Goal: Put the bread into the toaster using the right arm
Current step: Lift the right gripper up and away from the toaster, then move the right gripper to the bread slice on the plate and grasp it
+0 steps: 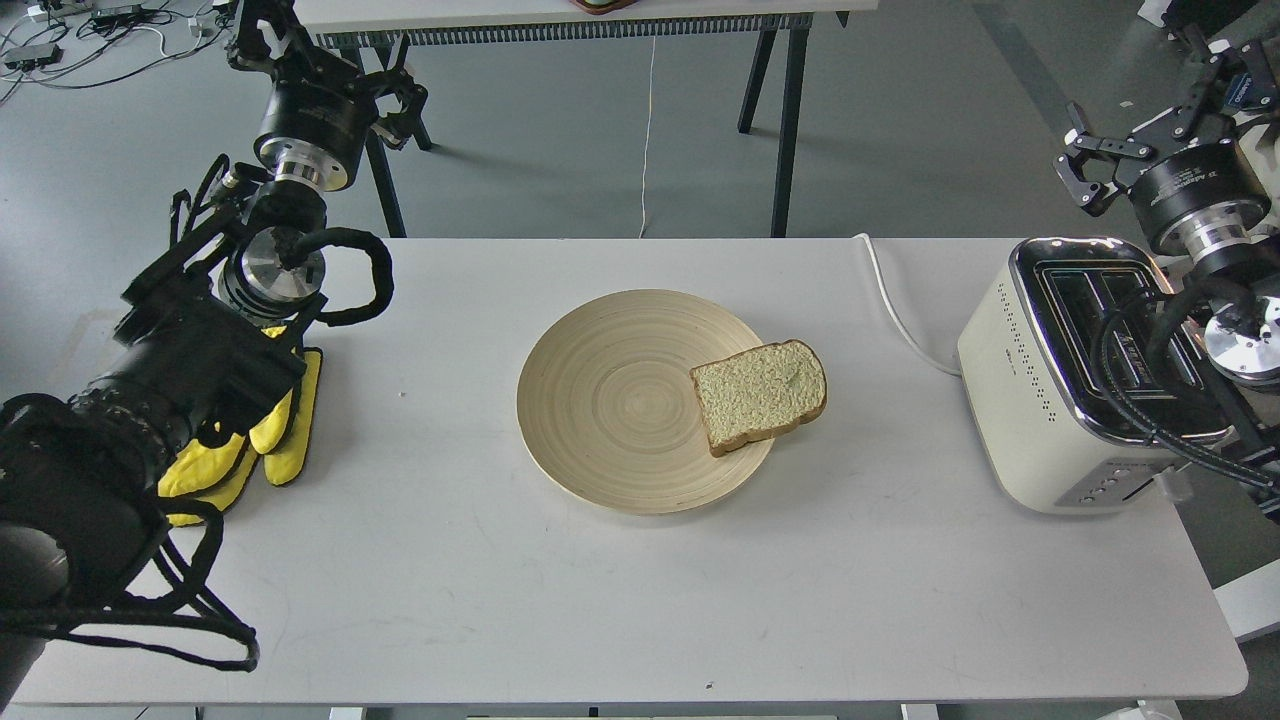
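The right gripper (1085, 165) hangs spread and empty above the toaster (1060, 400), staged for a reach. The bread (760, 395) lies well left and nearer, overhanging the plate (610, 400), crust exposed for grasping.

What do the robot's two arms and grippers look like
Both arms are black with silver round joints. The left arm carries a thick looped black hose and loose black cables; its gripper is a black linkage. The right arm has white lettering on its wrist, black cables, and a slim black two-finger gripper.
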Available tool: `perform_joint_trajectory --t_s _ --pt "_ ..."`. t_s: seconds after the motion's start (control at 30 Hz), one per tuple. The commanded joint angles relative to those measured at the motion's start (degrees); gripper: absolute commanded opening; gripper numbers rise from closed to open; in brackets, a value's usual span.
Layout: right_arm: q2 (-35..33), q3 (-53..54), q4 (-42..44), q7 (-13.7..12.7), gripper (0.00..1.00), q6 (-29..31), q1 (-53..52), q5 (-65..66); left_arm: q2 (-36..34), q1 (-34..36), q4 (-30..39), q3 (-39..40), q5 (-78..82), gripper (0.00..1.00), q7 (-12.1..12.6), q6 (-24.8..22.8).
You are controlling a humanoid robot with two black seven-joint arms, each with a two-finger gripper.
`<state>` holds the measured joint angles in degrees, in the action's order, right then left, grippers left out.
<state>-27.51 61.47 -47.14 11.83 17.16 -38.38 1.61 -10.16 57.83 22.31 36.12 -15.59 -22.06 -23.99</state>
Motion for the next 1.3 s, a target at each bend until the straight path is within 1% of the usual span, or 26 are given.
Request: perform_joint_trajectory --t_s 0.0,0.2,0.27,0.33,0.4,0.47,0.53,0.63,0.77,0.9,0.97,1.03,1.1,1.27 --pt "0.00 -0.21 -0.50 0.04 0.99 0.07 -0.29 0.14 -0.04 0.00 0.02 0.00 -0.05 1.00 0.00 -0.09" --pt "-0.18 -1.87 -0.94 0.04 0.99 -0.10 -2.40 0.58 -0.21 -0.09 0.02 0.09 -0.14 1.00 0.09 -0.80" --pt "-0.35 -4.06 -3.04 0.04 0.99 -1.15 -3.19 2.33 -0.21 -0.09 0.02 0.09 -0.14 1.00 0.09 -0.88" --pt "-1.14 -6.96 -6.99 0.13 0.99 -4.39 -3.55 6.63 -0.21 -0.09 0.02 0.09 -0.14 1.00 0.09 -0.88" --pt "-1.67 -8.73 -11.29 0.04 0.99 -10.27 -3.64 13.03 -0.13 -0.09 0.02 0.18 -0.14 1.00 0.09 -0.80" --pt "-2.63 -9.87 -14.11 -0.05 0.99 -13.45 -3.64 18.31 -0.12 -0.09 0.02 0.18 -0.14 1.00 0.09 -0.80" --pt "-4.04 -12.85 -16.75 -0.22 0.99 -14.95 -3.72 23.41 -0.12 -0.09 0.02 0.09 -0.14 1.00 0.09 -0.80" --pt "-6.06 -18.30 -18.34 -0.23 0.99 -15.31 -4.86 30.35 -0.12 -0.09 0.02 0.09 -0.14 1.00 0.09 -0.80" --pt "-6.42 -26.38 -17.73 -0.66 0.99 -16.98 -6.88 38.45 -0.04 -0.09 0.02 0.09 -0.14 1.00 0.09 -0.71" --pt "-5.37 -33.68 -17.29 -0.58 0.99 -18.64 -6.98 43.55 -0.04 -0.09 0.02 0.09 -0.14 1.00 0.09 -0.71" --pt "-3.18 -36.23 -13.88 -0.31 0.99 -20.14 -6.89 44.96 0.05 -0.09 0.02 0.00 -0.14 1.00 0.09 -0.71" --pt "1.12 -38.43 -9.66 -0.05 0.98 -20.50 -6.97 45.23 0.05 -0.09 0.02 0.00 -0.14 1.00 0.09 -0.71" --pt "4.12 -40.28 -6.84 -0.05 0.95 -20.67 -7.24 45.32 0.05 -0.09 0.02 0.00 -0.14 1.00 0.09 -0.71" --pt "6.93 -44.14 -2.88 -0.66 0.92 -21.02 -8.29 49.35 0.05 -0.09 0.02 0.00 -0.14 1.00 0.09 -0.71"
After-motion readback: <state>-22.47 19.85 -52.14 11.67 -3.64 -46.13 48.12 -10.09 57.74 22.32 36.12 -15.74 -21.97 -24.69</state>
